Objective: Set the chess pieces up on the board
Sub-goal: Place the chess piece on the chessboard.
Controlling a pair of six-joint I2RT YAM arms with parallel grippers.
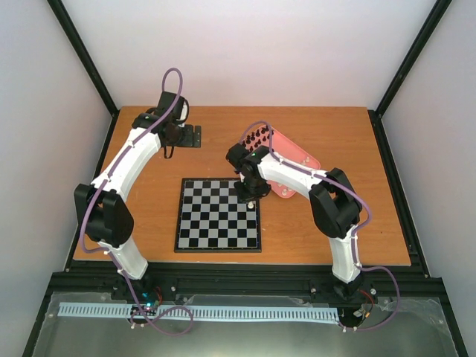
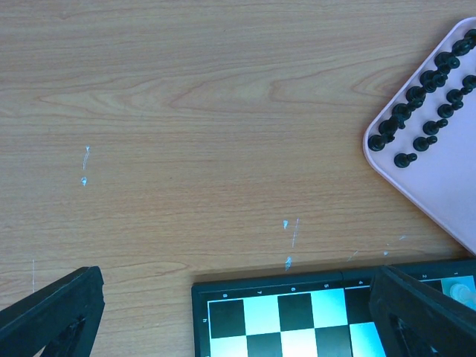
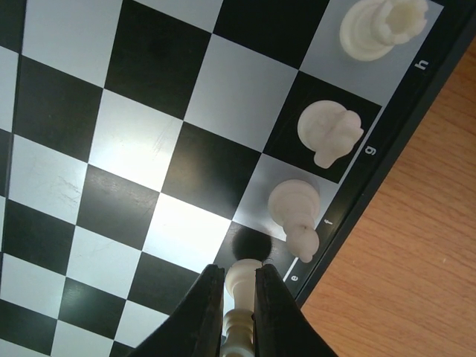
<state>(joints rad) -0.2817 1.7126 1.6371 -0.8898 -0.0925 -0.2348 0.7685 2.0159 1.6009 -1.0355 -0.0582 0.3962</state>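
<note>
The board [image 1: 219, 216] lies mid-table. My right gripper [image 1: 250, 198] hangs over its right edge, shut on a cream-white chess piece [image 3: 242, 281] held upright just above the dark e square, where its shadow falls. Three white pieces stand along that edge: a rook [image 3: 382, 27], a knight [image 3: 329, 131] and a bishop [image 3: 295, 210]. Black pieces [image 1: 259, 136] stand in rows on the pink tray [image 1: 297, 160]. My left gripper [image 1: 182, 136] is open and holds nothing, over bare wood behind the board's far left corner [image 2: 297, 312].
The pink tray [image 2: 446, 193] with its black pieces [image 2: 424, 104] sits behind the board's right side, angled. Bare wooden table [image 2: 186, 111] lies between tray and left arm. Black frame posts and white walls enclose the table.
</note>
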